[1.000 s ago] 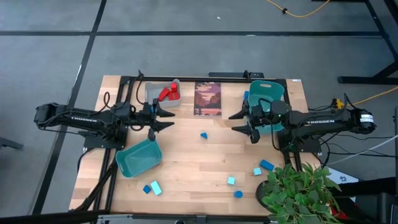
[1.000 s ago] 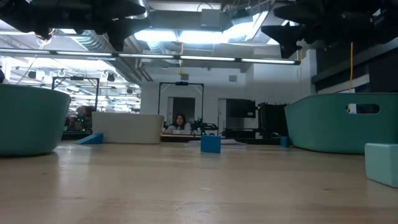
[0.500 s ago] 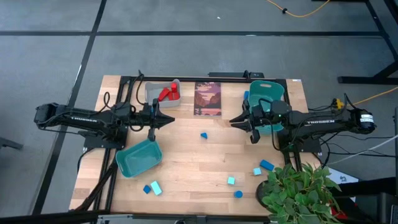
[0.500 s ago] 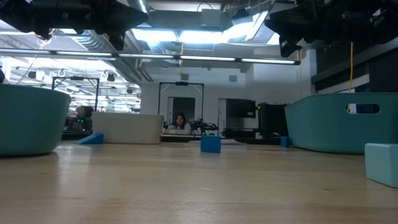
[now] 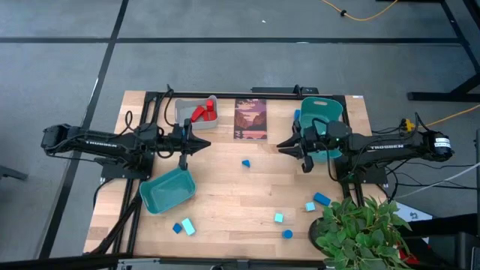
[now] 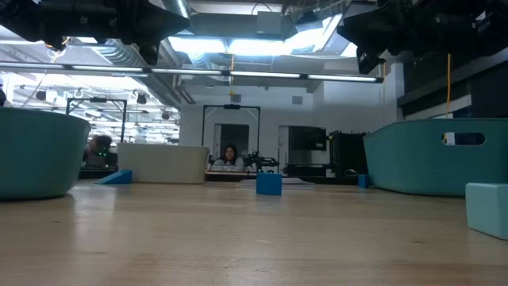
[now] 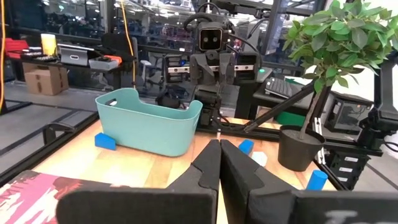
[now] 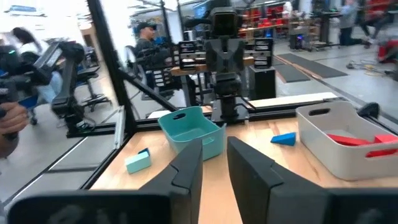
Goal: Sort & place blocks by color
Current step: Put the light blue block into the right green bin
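The left gripper (image 5: 204, 143) hangs above the table (image 5: 225, 202) with its fingers (image 7: 208, 165) pressed together and nothing between them. Just behind it sits the grey bin (image 5: 196, 112) holding the red blocks (image 5: 201, 112), and just in front of it, toward the table's near edge, lies a teal bin (image 5: 166, 190). The right gripper (image 5: 283, 147) faces it across the table's middle; its fingers (image 8: 186, 165) stand a little apart, with a narrow gap and nothing held. A second teal bin (image 5: 321, 120) sits right beside and partly under that arm.

Between the two grippers, slightly nearer the right one, a dark blue block (image 5: 245, 162) lies alone on the wood. Behind it rests the dark picture card (image 5: 250, 118). Well in front of the right gripper, near the potted plant (image 5: 360, 229), lie more blocks (image 5: 310, 206), cyan and dark blue. Two more blocks (image 5: 183, 226) lie beyond the teal bin from the left gripper, near the table's front edge
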{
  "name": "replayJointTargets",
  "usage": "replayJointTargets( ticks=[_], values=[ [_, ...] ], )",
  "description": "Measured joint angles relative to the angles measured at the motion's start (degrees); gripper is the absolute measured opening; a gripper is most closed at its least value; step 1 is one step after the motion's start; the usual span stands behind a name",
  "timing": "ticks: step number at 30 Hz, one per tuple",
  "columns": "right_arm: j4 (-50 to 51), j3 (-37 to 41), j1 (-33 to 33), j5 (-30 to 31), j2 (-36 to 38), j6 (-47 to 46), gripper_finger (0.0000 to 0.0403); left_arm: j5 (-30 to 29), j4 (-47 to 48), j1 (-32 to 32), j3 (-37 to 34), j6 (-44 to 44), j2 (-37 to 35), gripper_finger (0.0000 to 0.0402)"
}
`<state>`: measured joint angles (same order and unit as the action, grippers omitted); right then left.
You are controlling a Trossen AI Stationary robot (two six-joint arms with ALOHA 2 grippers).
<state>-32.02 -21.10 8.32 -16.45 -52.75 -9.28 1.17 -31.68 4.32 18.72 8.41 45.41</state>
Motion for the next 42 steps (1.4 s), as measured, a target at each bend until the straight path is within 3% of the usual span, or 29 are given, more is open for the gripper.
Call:
replayJointTargets(
  ticks=[5, 15, 26, 29, 34, 42],
  values=[
    [0.29, 0.0, 0.02, 3.3, 0.02, -0.5, 0.013, -0.01, 0.01, 0.0, 0.0, 0.0, 0.0, 0.0],
    [1.47, 0.0, 0.02, 3.37, 0.02, 0.46, 0.0263, -0.02, 0.05, 0.0, 0.04, 0.1, 0.0, 0.0],
    [2.87, -0.49, -0.34, 2.95, 0.02, -0.73, 0.0283, -0.02, 0.03, 0.0, 0.04, 0.22, 0.0, 0.0],
    [12.67, -4.45, -3.2, 4.06, 0.02, -1.66, 0.0283, -0.02, 0.05, 0.0, 0.04, 0.46, 0.0, 0.0],
    [39.13, -14.44, -9.88, 6.95, -0.73, -3.19, 0.0283, -0.01, 0.05, -0.02, 0.04, 0.52, 0.0, 0.0],
    [57.9, -20.87, -23.84, 6.28, -2.76, -23.78, 0.0283, -0.01, 0.33, -0.02, 0.04, 0.62, 0.01, 0.0]
  ],
)
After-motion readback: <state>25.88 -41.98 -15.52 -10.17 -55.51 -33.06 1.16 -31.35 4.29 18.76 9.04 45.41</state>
